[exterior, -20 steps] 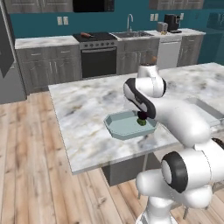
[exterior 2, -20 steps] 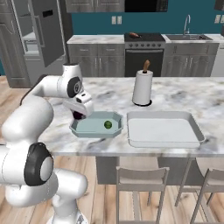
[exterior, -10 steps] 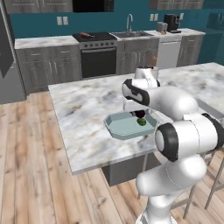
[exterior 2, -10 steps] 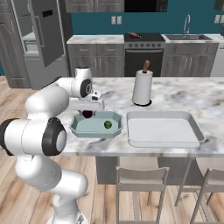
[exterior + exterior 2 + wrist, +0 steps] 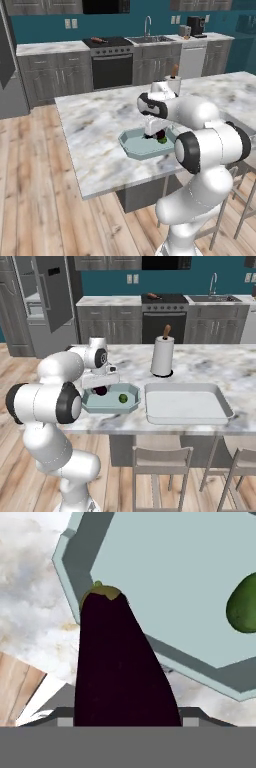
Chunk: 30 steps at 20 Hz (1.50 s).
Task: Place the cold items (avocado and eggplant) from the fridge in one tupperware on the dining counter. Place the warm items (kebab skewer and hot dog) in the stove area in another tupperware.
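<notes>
Hand view: eggplant (image 5: 117, 662) fills the middle, stem end out over the rim of the tupperware (image 5: 165, 557); avocado (image 5: 243, 608) lies on the tub floor to the right.
Gripper: gripper (image 5: 101, 387) clamped on the eggplant, held just above the tub, not yet let go.
Tub one: pale blue tupperware (image 5: 109, 401) on the near edge of the tabletop (image 5: 200, 363); holds the avocado (image 5: 122, 398); eggplant (image 5: 101, 390) hangs over its left part.
Tub two: wide grey tray-like container (image 5: 187, 403) just right of the first, nothing in it.
Done: avocado in; eggplant brought over the tub.
Left: drop the eggplant, then fetch kebab skewer and hot dog from the stove area; something reddish (image 5: 153, 295) lies on the far stove (image 5: 165, 316), too small to tell which.
Progress: judged a bit under half.
Other: paper towel roll (image 5: 162, 355) stands behind the containers; fridge (image 5: 42, 301) far left, door open.
</notes>
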Available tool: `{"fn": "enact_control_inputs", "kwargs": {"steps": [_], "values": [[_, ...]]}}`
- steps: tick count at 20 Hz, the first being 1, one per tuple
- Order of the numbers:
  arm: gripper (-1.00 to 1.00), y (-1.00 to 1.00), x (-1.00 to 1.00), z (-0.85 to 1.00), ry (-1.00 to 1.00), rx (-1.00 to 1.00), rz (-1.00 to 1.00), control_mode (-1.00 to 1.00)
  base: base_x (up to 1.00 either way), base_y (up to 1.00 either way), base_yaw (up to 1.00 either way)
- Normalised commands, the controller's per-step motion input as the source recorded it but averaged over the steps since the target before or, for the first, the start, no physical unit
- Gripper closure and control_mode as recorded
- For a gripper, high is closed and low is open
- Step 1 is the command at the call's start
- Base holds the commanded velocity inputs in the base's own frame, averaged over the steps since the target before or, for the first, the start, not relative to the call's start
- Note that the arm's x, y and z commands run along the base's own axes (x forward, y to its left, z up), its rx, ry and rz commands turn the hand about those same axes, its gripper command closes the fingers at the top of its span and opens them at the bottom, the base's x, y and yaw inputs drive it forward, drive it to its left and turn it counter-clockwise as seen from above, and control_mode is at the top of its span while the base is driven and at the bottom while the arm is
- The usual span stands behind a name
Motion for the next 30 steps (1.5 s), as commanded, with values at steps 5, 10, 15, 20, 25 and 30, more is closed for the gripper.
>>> {"fn": "enact_control_inputs", "kwargs": {"steps": [5, 10, 15, 20, 25, 30], "values": [[1.00, 0.00, 0.00, -0.25, 0.00, 0.00, 0.39, -1.00, 0.00, 0.00, 0.00], [1.00, 0.00, 0.00, -0.07, 0.00, 0.00, 0.16, -1.00, 0.00, 0.00, 0.00], [1.00, 0.01, 0.03, -0.10, -0.09, 0.00, 0.17, -1.00, 0.00, 0.00, 0.00], [1.00, 0.04, 0.12, -0.39, -0.17, 0.00, 0.09, -1.00, 0.00, 0.00, 0.00], [1.00, 0.07, 0.19, -0.31, -0.17, 0.00, 0.05, -1.00, 0.00, 0.00, 0.00], [1.00, 0.00, 0.34, -0.04, -0.03, 0.00, 0.01, -1.00, 0.00, 0.00, 0.00]]}}
